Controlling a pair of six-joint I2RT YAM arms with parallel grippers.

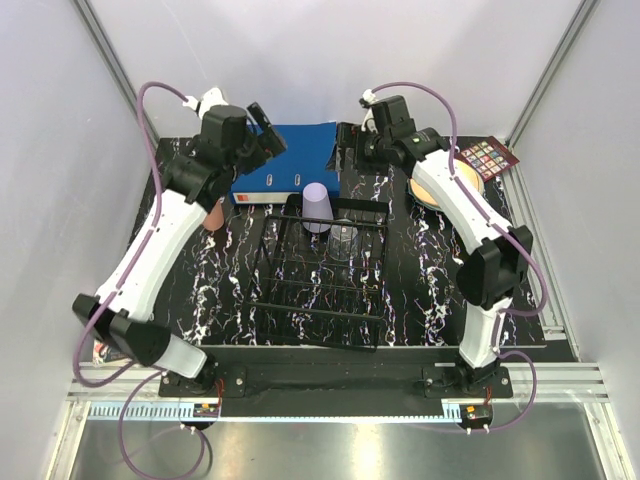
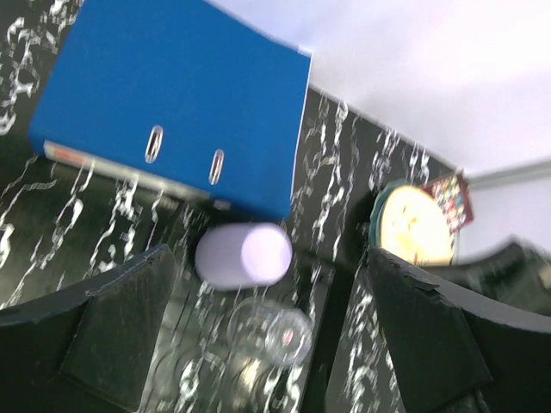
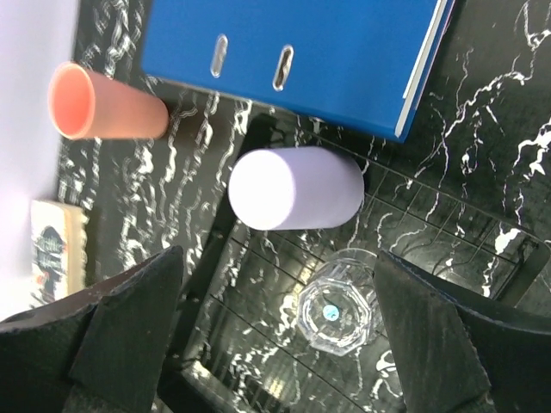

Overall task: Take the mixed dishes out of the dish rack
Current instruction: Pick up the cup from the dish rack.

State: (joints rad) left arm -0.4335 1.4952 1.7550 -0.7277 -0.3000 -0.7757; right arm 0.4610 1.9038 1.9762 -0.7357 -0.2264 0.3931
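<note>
Right now your left gripper (image 2: 267, 262) and right gripper (image 3: 277, 258) both hang over the far end of the table, jaws spread wide and gripping nothing. In the rack (image 1: 315, 318), the lilac cup (image 1: 318, 207) stands upside down at the far end, and the glass (image 1: 343, 243) is just near-right of it. The salmon cup (image 3: 108, 103) sits on the table left of the rack, close to the binder (image 1: 285, 165). The plates (image 1: 440, 187) lie far right, outside the rack.

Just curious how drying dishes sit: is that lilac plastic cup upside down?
Upside down: the lilac plastic cup shows its closed base upward, standing inside the black wire dish rack.
</note>
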